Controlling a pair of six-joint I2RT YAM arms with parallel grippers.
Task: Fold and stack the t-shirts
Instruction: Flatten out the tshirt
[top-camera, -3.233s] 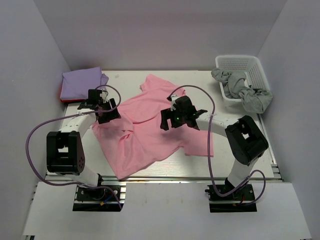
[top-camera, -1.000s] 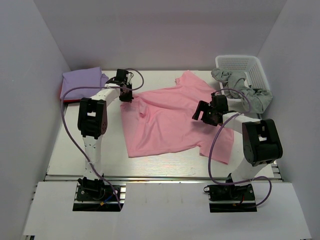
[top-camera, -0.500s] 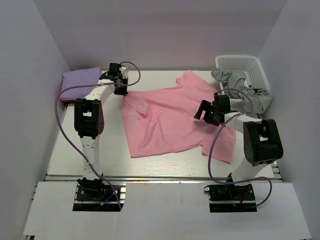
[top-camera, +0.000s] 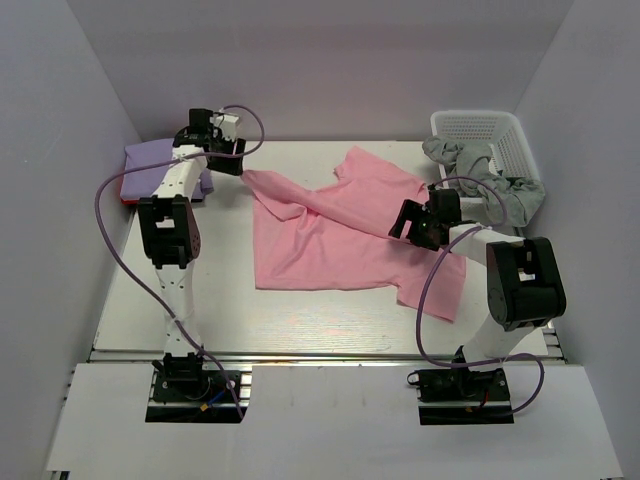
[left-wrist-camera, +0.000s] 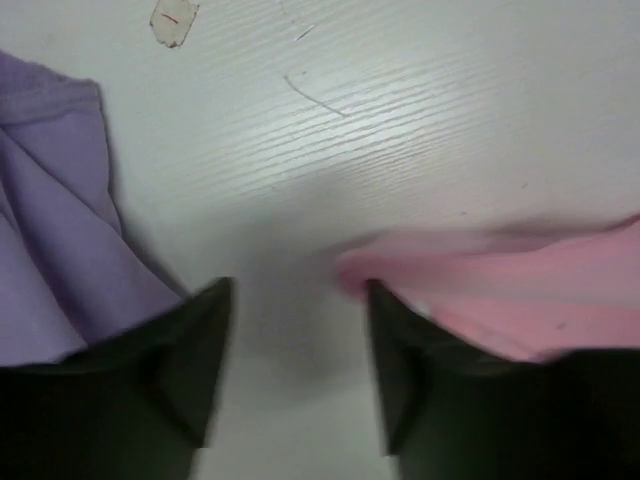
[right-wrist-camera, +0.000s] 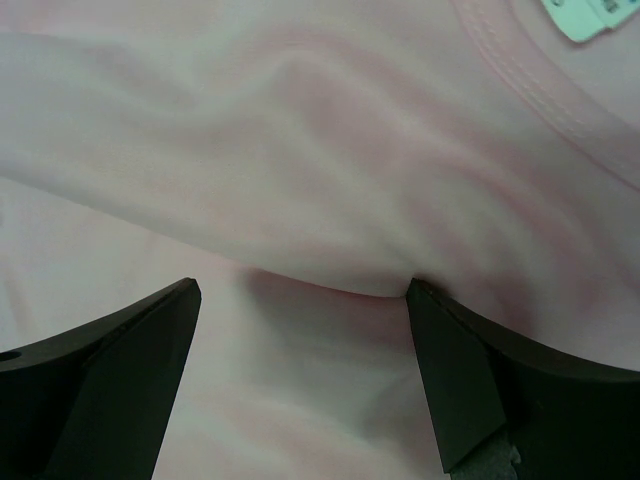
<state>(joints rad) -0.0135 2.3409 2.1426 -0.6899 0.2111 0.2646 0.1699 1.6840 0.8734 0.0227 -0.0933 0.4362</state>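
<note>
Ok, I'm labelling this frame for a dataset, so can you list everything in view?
pink t-shirt: one, light pink, spread rumpled mid-table
lavender t-shirt: one, lavender, folded, far-left corner
red t-shirt: one, red, edge showing under the lavender one
basket: one, white, far-right corner
grey cloth: count unclear, grey, draped over the basket's rim
table: one, white
left gripper: black, open, beside the pink shirt's far-left tip
right gripper: black, open, over the pink shirt

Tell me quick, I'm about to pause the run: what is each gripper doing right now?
Left gripper: open; a corner of the light pink t-shirt lies beside one finger, not clamped.
Right gripper: open over the same shirt, holding nothing.
</note>
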